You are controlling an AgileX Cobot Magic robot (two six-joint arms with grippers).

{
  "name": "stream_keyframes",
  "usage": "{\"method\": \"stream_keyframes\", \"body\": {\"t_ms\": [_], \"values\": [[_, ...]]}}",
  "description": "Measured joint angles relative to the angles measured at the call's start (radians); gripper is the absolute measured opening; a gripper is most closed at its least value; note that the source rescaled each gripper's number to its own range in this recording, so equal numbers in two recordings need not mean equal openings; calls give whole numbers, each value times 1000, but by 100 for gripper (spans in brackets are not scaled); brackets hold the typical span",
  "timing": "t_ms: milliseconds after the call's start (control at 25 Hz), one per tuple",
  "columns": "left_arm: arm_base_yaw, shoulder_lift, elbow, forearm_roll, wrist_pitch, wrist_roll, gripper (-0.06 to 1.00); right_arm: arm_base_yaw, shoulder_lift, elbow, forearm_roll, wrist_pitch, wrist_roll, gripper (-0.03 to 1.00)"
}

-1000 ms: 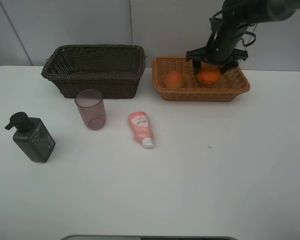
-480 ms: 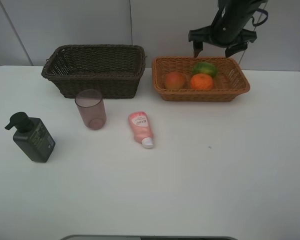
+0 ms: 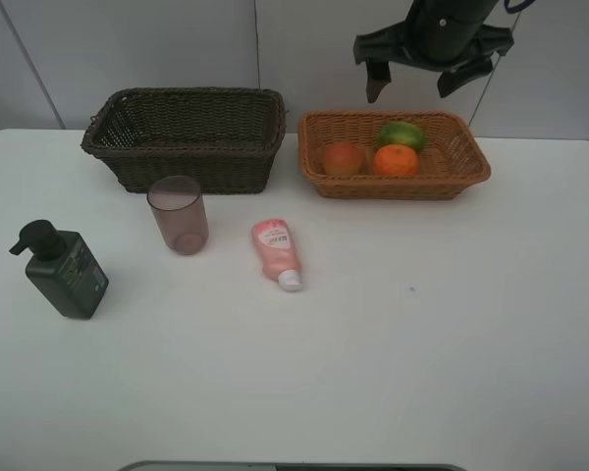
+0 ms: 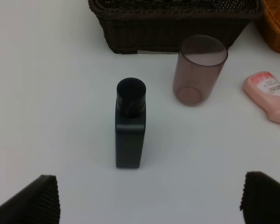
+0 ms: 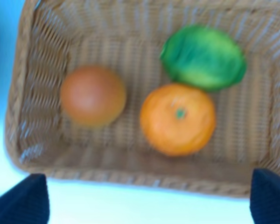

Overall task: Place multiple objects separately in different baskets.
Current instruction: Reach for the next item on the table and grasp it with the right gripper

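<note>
The orange (image 3: 396, 160) sits in the light basket (image 3: 471, 173), right next to the green fruit (image 3: 401, 134). The red fruit (image 3: 344, 157) lies a little apart from them in the same basket. I think all the fruit goes there so that food has its own home. My right gripper (image 3: 409, 88) hangs high above that basket with its jaws wide and nothing in them, so its job with the fruit looks done. The dark basket (image 3: 182, 163) stands just beside the light one. I see nothing in it, but I cannot see its whole floor. The cup (image 3: 179, 216) stands upright just in front of it. The pink tube (image 3: 275, 251) lies flat on the white table (image 3: 422, 343) near the cup, with its cap pointing away from the baskets. The pump bottle (image 3: 67, 273) stands well apart, out by the left side. My left gripper (image 4: 149, 200) hangs near that bottle, with wide jaws and nothing held. I guess it waits there because the pink tube is the next thing to pick up, with my right gripper.
</note>
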Motion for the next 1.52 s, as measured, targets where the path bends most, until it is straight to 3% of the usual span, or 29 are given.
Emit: {"method": "stream_keyframes", "body": {"t_ms": [200, 480, 960, 1520], "values": [[0, 0, 0, 0, 0, 0, 100, 101, -21, 88, 51, 1, 0, 87], [0, 0, 0, 0, 0, 0, 100, 238, 36, 100, 150, -24, 34, 87], [0, 0, 0, 0, 0, 0, 100, 275, 349, -196, 157, 144, 46, 87], [0, 0, 0, 0, 0, 0, 100, 288, 495, -250, 184, 113, 64, 87]]}}
